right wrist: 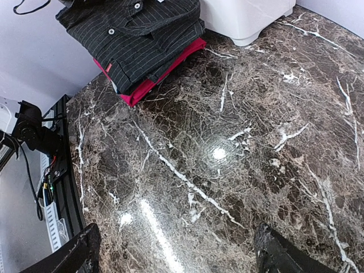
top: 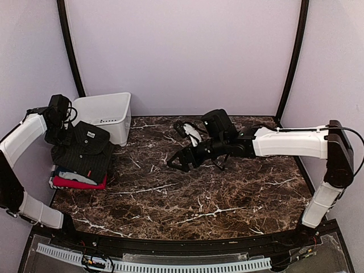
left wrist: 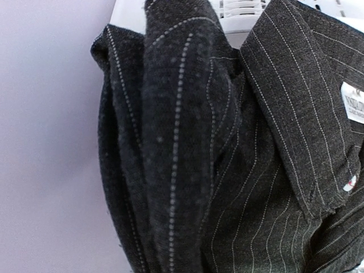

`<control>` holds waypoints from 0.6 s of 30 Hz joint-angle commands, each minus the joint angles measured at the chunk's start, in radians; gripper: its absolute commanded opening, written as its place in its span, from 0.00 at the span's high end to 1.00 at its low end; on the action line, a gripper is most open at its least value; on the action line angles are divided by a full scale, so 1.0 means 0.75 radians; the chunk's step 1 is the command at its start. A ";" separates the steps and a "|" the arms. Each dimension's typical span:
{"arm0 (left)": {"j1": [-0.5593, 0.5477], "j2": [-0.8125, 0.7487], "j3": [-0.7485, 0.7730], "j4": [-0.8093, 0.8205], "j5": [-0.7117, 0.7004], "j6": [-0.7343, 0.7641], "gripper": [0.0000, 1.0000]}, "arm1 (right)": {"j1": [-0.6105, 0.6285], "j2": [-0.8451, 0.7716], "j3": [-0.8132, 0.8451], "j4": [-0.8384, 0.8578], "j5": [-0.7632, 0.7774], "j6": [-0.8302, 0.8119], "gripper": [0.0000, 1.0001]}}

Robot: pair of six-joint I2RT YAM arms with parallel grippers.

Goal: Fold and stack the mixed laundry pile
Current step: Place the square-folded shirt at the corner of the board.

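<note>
The left gripper (top: 58, 135) pinches the shirt (top: 85, 151) right beside it. The right gripper (top: 177, 162) is spread wide, with the table (top: 199, 196) below it.

One stack (top: 79, 165) of garments: one pinstriped shirt (top: 85, 151) on top, one red T-shirt (top: 77, 183) lowest, the layers between uncountable. One bin (top: 105, 114). Two arms: left arm (top: 23, 136), right arm (top: 284, 142). One worktop (top: 187, 199).

Dark brown marble table (top: 187, 199), white-veined, its polished top showing glare spots. A white plastic bin (top: 108, 114) stands at the far left corner. Just beside it, along the left edge, rests a folded laundry stack (top: 82, 162), with a red T-shirt (top: 77, 183) lowest, against the tabletop.
</note>
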State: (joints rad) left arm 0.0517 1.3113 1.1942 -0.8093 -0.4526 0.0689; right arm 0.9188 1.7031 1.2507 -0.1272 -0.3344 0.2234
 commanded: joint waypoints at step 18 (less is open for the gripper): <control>0.086 0.209 0.159 -0.051 -0.533 -0.120 0.36 | -0.077 -0.070 0.034 -0.014 -0.033 0.015 0.04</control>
State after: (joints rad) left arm 0.1070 1.4994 1.2518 -0.7868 -0.7914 0.0357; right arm 0.8993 1.7092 1.2640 -0.1364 -0.3656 0.2298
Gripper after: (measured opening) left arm 0.594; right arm 0.951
